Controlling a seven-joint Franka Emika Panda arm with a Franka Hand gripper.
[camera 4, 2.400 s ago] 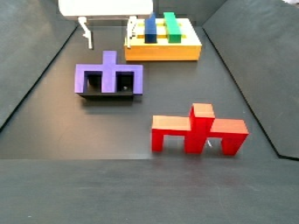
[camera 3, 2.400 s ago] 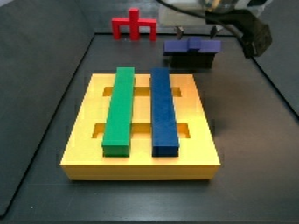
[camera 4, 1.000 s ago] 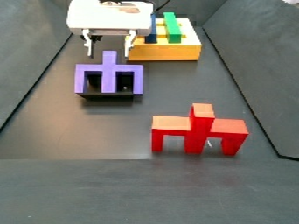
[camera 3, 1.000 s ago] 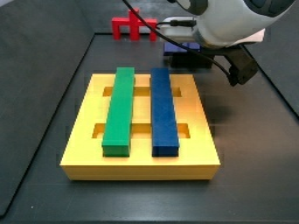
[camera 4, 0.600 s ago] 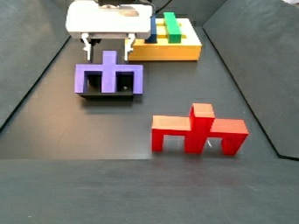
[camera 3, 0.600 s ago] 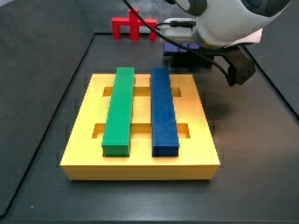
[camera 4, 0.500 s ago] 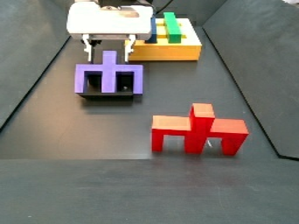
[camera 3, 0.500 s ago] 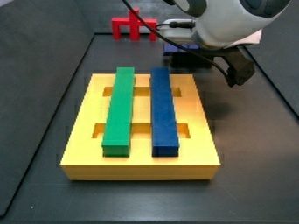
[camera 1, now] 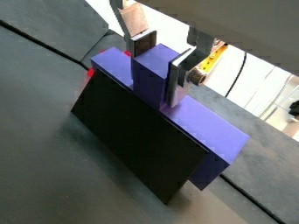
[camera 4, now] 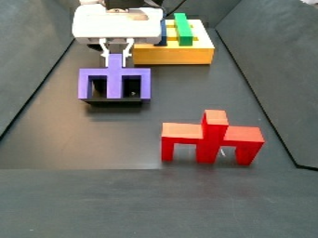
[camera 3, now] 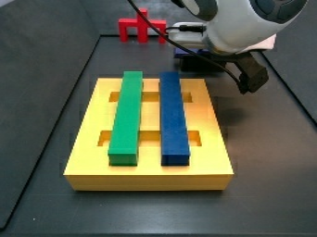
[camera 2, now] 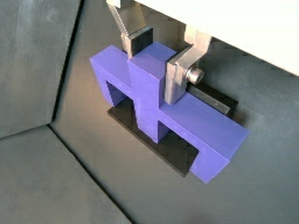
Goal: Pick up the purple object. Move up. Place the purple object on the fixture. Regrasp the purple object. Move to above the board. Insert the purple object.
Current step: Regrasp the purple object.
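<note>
The hand (camera 1: 162,59) is directly above the purple object (camera 1: 176,118), and its two silver fingers (camera 2: 179,74) stand on both sides of the central stem. In both wrist views the dark pads seem to be against the stem, so the hand looks narrowly closed on it, but I cannot tell if it presses firmly. The purple object (camera 4: 114,84) sits on the fixture (camera 1: 140,149), with the crossbar across the top and the stem pointing up into the hand (camera 4: 118,53). The fixture stands on the dark tabletop (camera 4: 87,139) just under the hand. Behind the hand in a side view is the board (camera 4: 187,51), near it, with the green bar (camera 3: 125,113) and the blue bar (camera 3: 173,116) lying side by side on top. The red piece (camera 4: 210,138) stands well apart from the hand, on the tabletop
</note>
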